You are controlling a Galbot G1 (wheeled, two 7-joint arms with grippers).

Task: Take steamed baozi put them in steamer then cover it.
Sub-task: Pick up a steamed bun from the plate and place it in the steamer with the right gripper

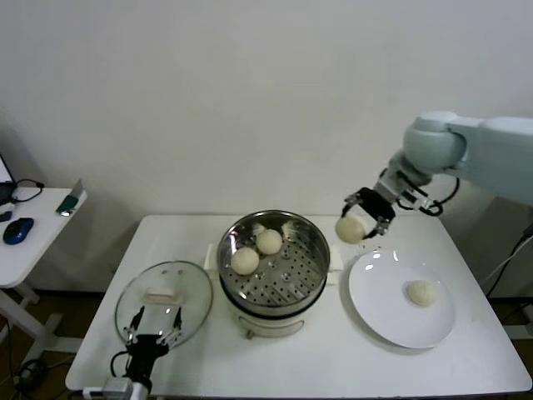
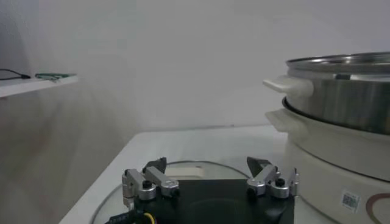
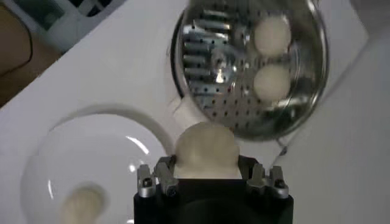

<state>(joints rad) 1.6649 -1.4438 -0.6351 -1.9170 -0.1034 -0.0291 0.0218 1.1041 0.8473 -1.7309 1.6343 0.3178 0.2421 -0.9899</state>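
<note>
Above plate (image 1: pixel 375 317), baozi (image 1: pixel 351 227) in right gripper (image 1: pixel 360 218)

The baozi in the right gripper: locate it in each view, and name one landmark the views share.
Head view: the held baozi hangs in the right gripper, above the table between the steamer and the white plate.
Left wrist view: not in it.
Right wrist view: the baozi sits between the fingers, at the bottom centre.
Shared landmark: the steamer, seen in all three.
</note>
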